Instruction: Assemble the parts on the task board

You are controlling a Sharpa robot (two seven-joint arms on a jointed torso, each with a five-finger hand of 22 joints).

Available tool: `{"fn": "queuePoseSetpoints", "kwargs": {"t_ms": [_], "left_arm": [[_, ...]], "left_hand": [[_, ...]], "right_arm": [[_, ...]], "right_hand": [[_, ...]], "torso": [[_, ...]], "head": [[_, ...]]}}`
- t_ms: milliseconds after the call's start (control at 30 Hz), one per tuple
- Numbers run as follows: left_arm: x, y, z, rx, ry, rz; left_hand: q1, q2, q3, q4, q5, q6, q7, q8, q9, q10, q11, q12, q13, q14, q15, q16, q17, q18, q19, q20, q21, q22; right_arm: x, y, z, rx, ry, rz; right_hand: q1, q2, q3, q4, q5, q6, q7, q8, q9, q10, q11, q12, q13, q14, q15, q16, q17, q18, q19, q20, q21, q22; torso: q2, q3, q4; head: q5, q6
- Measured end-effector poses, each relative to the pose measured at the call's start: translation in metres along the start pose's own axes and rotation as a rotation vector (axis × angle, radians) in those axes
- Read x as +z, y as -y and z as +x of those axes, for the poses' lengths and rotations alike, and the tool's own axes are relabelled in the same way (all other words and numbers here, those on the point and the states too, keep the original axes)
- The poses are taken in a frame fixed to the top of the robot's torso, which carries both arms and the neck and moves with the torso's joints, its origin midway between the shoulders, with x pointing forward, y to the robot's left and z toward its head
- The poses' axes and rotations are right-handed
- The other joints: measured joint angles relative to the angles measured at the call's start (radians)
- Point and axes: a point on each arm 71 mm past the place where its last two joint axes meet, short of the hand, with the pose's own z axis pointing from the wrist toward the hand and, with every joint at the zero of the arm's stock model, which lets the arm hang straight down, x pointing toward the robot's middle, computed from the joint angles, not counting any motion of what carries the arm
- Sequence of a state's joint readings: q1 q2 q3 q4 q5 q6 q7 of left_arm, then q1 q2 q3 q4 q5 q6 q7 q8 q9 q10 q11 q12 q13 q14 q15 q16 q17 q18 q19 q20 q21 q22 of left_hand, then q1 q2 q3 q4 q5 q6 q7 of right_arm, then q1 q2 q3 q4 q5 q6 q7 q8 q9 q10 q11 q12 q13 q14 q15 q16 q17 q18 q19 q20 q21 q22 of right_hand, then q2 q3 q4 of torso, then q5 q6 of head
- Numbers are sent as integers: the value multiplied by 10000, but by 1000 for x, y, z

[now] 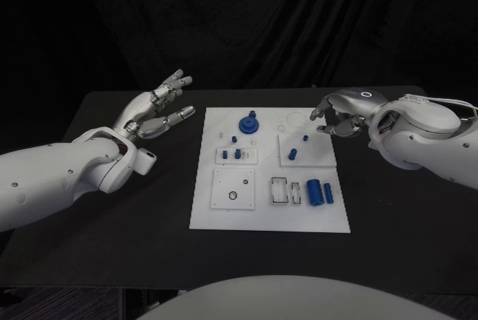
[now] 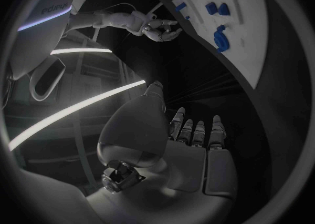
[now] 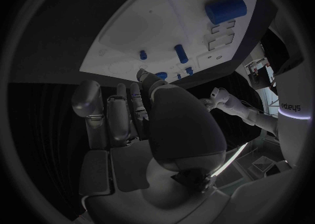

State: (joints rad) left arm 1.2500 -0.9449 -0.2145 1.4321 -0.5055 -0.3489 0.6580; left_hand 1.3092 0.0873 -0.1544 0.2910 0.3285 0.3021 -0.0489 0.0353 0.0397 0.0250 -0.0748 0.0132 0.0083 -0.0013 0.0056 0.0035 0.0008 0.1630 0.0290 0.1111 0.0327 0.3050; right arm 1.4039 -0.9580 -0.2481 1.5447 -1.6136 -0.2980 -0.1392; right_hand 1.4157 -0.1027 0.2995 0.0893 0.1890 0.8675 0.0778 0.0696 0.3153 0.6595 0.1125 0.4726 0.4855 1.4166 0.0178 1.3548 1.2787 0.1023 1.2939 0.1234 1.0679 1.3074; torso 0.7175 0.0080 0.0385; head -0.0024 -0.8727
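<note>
The white task board (image 1: 269, 216) lies in the middle of the black table. On it are a blue gear-like part (image 1: 248, 123) at the far end, several small blue pegs such as one (image 1: 293, 153) standing in a square plate, and two blue cylinders (image 1: 320, 192) lying side by side at the right. My left hand (image 1: 159, 109) hovers left of the board's far corner, fingers spread, holding nothing. My right hand (image 1: 333, 119) is at the board's far right edge, fingers loosely bent, nothing seen in it. The right wrist view shows that hand (image 3: 144, 124) facing the board (image 3: 144, 24) and cylinders (image 3: 226, 8).
A square plate with a round hole (image 1: 233, 189) and a slotted plate (image 1: 286, 191) sit on the board's near half. Bare black tabletop (image 1: 119, 244) lies on both sides of the board. The left wrist view shows my left hand (image 2: 190, 145) and, far off, my right hand (image 2: 160, 28).
</note>
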Motion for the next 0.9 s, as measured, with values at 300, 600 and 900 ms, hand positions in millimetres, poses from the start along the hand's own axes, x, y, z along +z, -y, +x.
{"fn": "queuePoseSetpoints", "kwargs": {"t_ms": [300,600,900], "left_arm": [[-6,-3,13,-1988,-329,-333],[-9,-1,17,-2838,-463,-407],[-11,0,19,-3365,-481,-467]], "left_hand": [[176,175,-195,2,-5,-490,-225,-6,-95,-91,-21,-65,-32,35,108,0,1,-2,74,144,0,-160],[420,330,-512,11,-6,-1317,-878,-111,-167,-143,250,-65,-45,14,309,0,2,-2,111,325,1,-388],[551,369,-632,0,-6,-1774,-1336,-122,-201,-180,286,-65,-54,17,483,1,5,-3,128,484,1,-503]], "right_arm": [[3,3,8,-447,-304,-83],[4,2,12,-593,-463,-242],[4,1,15,-624,-534,-361]], "right_hand": [[-44,-44,0,0,0,40,110,0,-149,464,-28,-227,-608,56,-55,97,-8,-1,212,-24,191,-1],[-225,-118,-126,126,0,127,197,0,-255,891,-72,-352,-1025,92,-90,158,-7,-2,356,-72,307,-1],[-225,-119,-125,185,0,74,251,0,-329,1149,-102,-435,-1234,127,-124,158,-50,-2,393,-109,356,7]], "torso": [[30,-131,186],[70,-328,297],[87,-459,382]], "head": [[-248,-1],[-373,-1],[-423,-1]]}}
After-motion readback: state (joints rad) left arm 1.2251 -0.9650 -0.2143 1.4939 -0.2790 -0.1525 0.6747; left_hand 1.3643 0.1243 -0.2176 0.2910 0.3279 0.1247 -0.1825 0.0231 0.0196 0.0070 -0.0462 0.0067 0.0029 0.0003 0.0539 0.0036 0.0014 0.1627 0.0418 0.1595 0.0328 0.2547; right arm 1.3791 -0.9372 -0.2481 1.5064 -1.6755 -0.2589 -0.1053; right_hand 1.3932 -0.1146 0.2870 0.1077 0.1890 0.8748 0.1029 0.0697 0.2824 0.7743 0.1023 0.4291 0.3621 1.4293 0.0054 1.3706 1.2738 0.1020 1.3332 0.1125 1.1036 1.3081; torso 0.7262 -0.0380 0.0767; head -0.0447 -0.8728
